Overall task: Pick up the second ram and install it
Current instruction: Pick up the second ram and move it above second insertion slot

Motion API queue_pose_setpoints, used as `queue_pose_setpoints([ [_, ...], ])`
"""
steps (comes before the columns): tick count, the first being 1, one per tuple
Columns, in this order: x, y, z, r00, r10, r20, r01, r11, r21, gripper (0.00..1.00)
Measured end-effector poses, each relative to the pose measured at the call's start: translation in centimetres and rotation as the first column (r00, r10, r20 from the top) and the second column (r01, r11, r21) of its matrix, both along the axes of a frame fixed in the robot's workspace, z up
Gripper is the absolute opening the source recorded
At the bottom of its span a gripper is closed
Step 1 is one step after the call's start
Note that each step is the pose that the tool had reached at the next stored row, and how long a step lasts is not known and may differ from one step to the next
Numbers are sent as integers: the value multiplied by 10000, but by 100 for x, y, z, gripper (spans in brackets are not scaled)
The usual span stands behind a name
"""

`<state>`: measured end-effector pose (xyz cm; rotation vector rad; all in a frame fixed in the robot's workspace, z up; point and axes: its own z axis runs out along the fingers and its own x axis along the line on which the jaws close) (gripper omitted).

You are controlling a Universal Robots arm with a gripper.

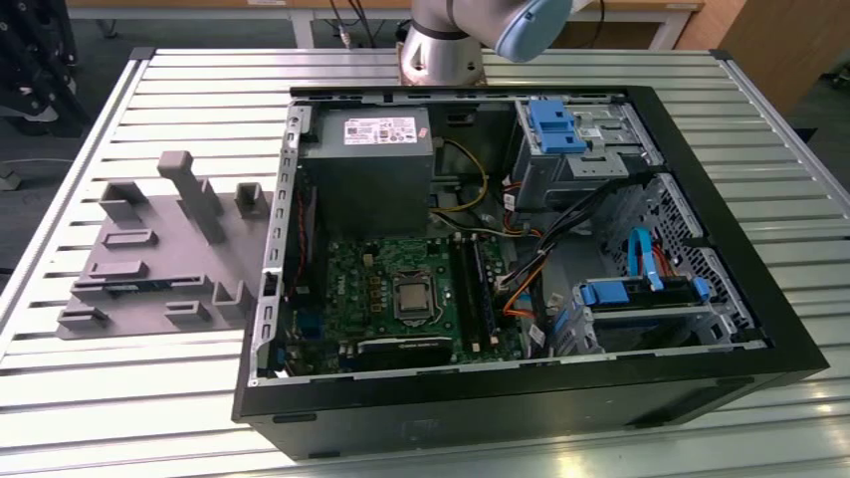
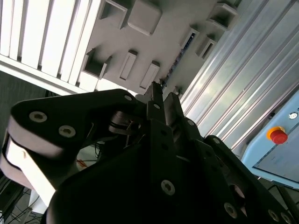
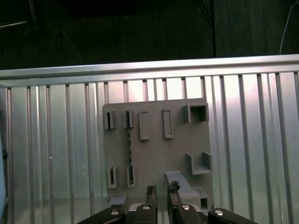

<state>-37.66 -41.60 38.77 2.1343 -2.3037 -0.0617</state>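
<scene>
The table [image 1: 173,398] is ribbed, bright aluminium, its slats running in long parallel bands. On it lies a matte grey plastic holder tray [image 3: 154,154], a flat plate with blocky upright posts and narrow slotted sockets, set at the exterior view's left of an open black computer case [image 1: 531,408]. Inside the case are a grey metal power-supply box [image 1: 376,169] and a green motherboard [image 1: 398,289].

In the first wrist view the black gripper [image 3: 162,190] hangs over the tray's near edge. Its two slim fingertips [image 3: 152,191] are parted by a narrow gap with nothing between them. The second ram [image 3: 129,142] stands on edge in the tray, spanning two slotted sockets. It is clear of the gripper, off to one side of the fingertips rather than in line with the gap.

From above the stick reads as a thin, dark, straight strip. In the exterior view it shows as a low bluish sliver [image 1: 133,287] in the tray.
</scene>
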Motion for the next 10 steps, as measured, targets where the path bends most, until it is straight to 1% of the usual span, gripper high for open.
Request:
queue_pose_setpoints([
  [9, -8, -3, -5, 10000, 0, 14, 0, 10000, 1, 25],
  [10, -8, -3, -4, 10000, 0, 14, 0, 10000, 0, 31],
])
